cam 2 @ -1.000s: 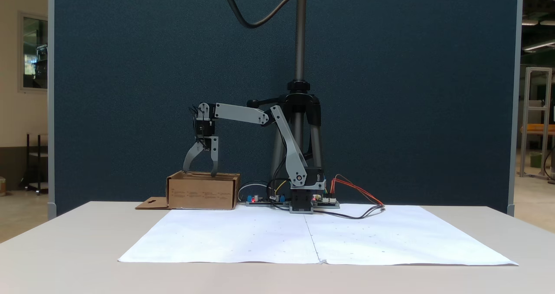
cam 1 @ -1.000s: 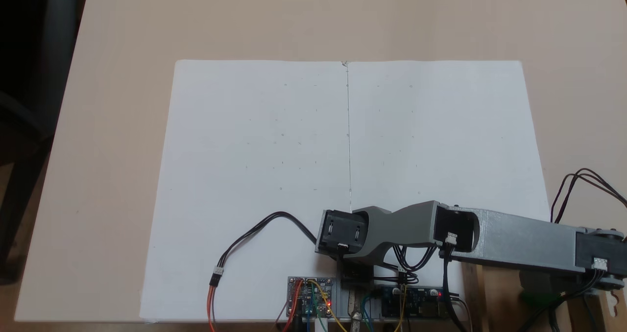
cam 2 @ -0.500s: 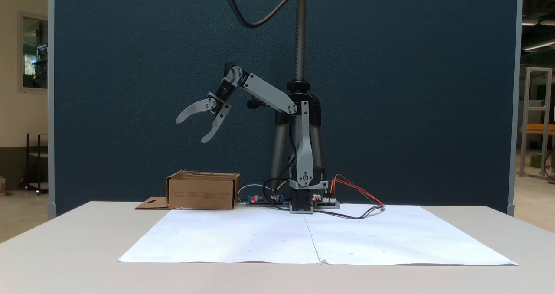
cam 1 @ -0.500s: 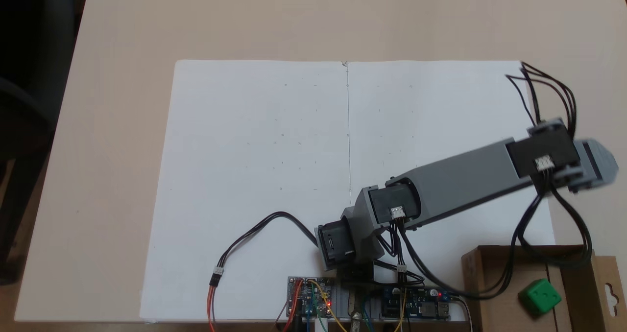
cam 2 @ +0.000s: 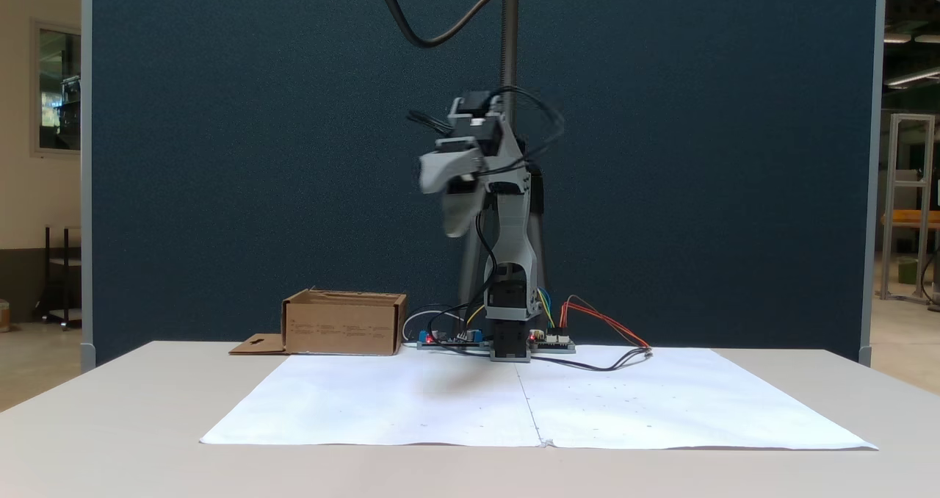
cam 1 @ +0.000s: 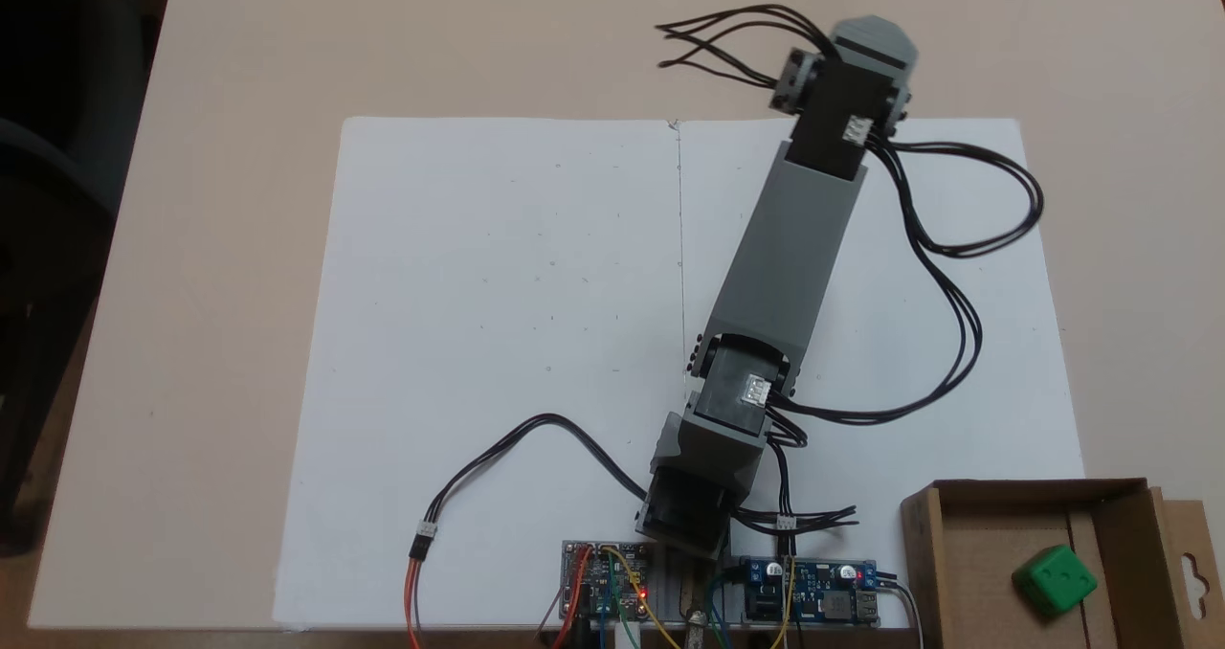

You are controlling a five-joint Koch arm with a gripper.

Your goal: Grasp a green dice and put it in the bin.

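**Drop done, arm clear**

Across the table [cam 1: 239,247]: white paper [cam 1: 498,343]; the bin [cam 1: 924,553] at its corner; gripper [cam 2: 448,208] raised high over the paper, blurred, jaws seemingly parted, empty. Inside the bin, the green dice [cam 1: 1055,580]. Next, probably: parking at rest.

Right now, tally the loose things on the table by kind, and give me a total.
Green dice: 1
Cardboard bin: 1
White paper sheets: 2
Circuit boards: 2
Total: 6
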